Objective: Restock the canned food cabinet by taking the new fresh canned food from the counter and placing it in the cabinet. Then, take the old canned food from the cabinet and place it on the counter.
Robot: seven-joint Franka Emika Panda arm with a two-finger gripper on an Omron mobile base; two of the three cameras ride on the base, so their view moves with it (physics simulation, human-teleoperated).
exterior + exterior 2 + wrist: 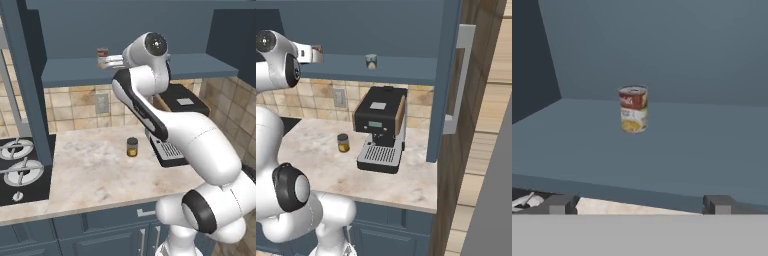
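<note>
Two cans and a jar show across the views. The old canned food (633, 108), red above and yellowish below, stands upright on the cabinet (75, 75) shelf, well in from the front edge and clear of the back panel. In the hand view it sits a little left of centre, toward 12 o'clock from the two dark fingertips (557, 204), which stand wide apart with only air between them, so the hand (637, 204) is spread and holds nothing. The shelf's front edge lies between the fingertips and the can.

In the left base view the hand (106, 62) is raised to shelf height and points toward 9 o'clock, and the old can (102, 55) appears just at its tips; whether they touch cannot be told there. In the right base view the hand (315, 54) reaches in from the left edge at shelf level.

The new fresh canned food (371, 61), pale grey-blue with a silvery top, stands upright on the same shelf, well off toward 3 o'clock from the hand in the right base view.

A jar with a dark lid and yellow contents (132, 147) stands upright on the marbled tabletop (90, 175), just beside the drip tray of a black coffee machine (379, 127) at its 3 o'clock. A black stovetop (20, 170) lies at the tabletop's 9 o'clock end in the left base view.
</note>
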